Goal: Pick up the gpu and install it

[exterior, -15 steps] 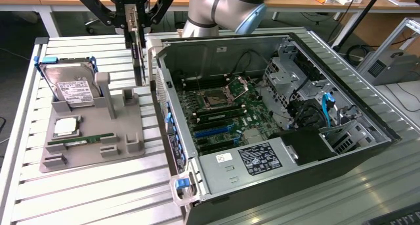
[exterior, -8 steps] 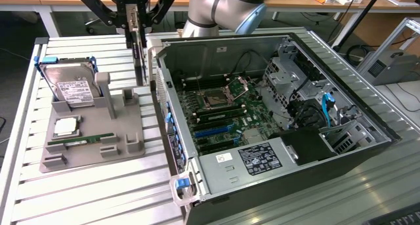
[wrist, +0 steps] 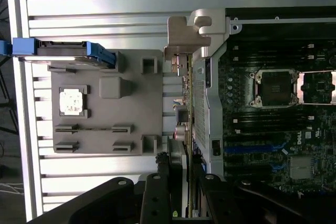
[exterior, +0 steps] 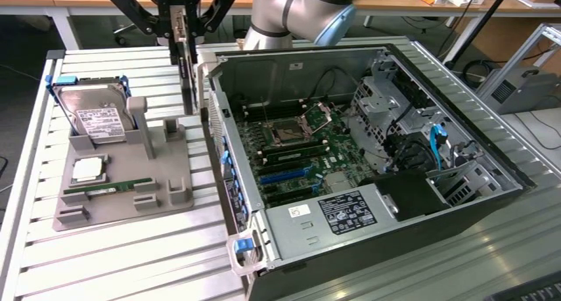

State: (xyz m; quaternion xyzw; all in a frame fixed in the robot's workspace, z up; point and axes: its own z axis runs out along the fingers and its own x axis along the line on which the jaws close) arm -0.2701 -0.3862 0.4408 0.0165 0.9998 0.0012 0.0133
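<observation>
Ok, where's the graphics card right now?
The graphics card hangs on edge in the gripper, at the exterior view's upper left, over the gap between the grey parts holder and the open computer case.

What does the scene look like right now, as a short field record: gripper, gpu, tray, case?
gripper: shut on the gpu's upper end
gpu: held on edge in the air, between the gray tray and the case wall, not in any slot
gray tray: holds hard drive, CPU, RAM stick
case: open side up, motherboard exposed
</observation>
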